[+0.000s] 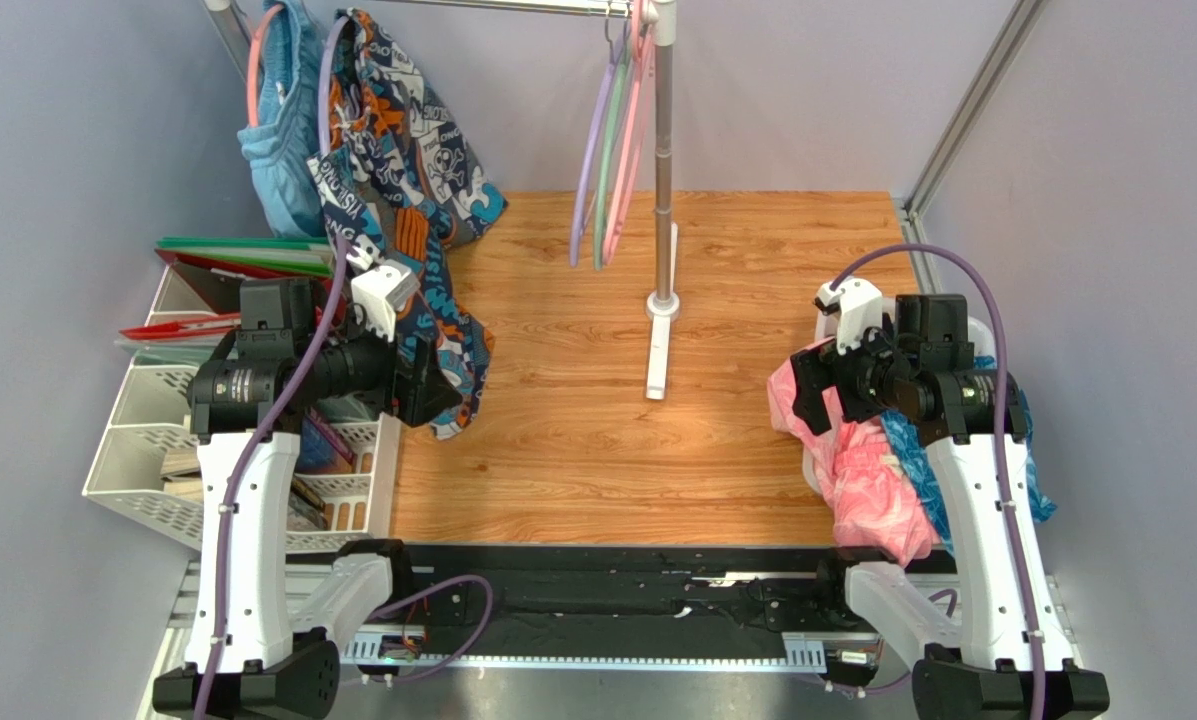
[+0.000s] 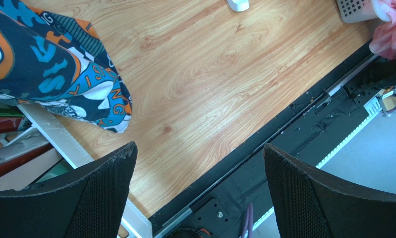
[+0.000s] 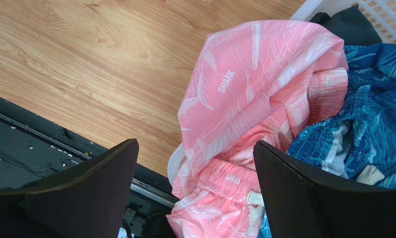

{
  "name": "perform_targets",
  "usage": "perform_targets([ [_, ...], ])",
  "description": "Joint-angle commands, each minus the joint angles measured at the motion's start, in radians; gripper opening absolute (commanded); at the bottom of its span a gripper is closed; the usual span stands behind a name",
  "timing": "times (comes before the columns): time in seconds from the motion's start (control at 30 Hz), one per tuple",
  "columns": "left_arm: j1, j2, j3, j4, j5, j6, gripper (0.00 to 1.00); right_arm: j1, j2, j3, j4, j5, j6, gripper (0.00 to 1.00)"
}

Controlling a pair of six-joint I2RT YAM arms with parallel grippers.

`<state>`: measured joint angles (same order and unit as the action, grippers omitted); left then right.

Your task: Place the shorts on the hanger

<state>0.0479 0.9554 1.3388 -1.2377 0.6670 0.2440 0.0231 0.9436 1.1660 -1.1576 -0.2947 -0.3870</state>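
- The shorts (image 3: 369, 124), dark blue with pale leaves, lie bunched in a white basket (image 3: 383, 15) at the right edge of the surface (image 1: 589, 435), touching pink shorts (image 3: 249, 99).
- The lavender hanger (image 1: 586, 165) hangs on the rack (image 1: 661, 180), well apart.
- Right jaws are spread and empty above the pile; left jaws are spread and empty too.
- The pickup looks not yet begun; next, the right jaws need to pinch blue fabric only.

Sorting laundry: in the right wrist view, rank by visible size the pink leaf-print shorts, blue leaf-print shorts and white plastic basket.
pink leaf-print shorts
blue leaf-print shorts
white plastic basket, mostly out of frame
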Motion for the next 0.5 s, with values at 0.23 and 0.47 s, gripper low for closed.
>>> perform_targets([
  [0.23, 0.001, 0.022, 0.082, 0.011, -0.047, -0.012, 0.99, -0.015, 0.046, 0.089, -0.002, 0.103, -0.015, 0.94],
  [0.47, 0.001, 0.02, 0.106, -0.014, -0.046, 0.014, 0.99, -0.257, 0.151, 0.194, -0.054, 0.088, -0.139, 0.97],
])
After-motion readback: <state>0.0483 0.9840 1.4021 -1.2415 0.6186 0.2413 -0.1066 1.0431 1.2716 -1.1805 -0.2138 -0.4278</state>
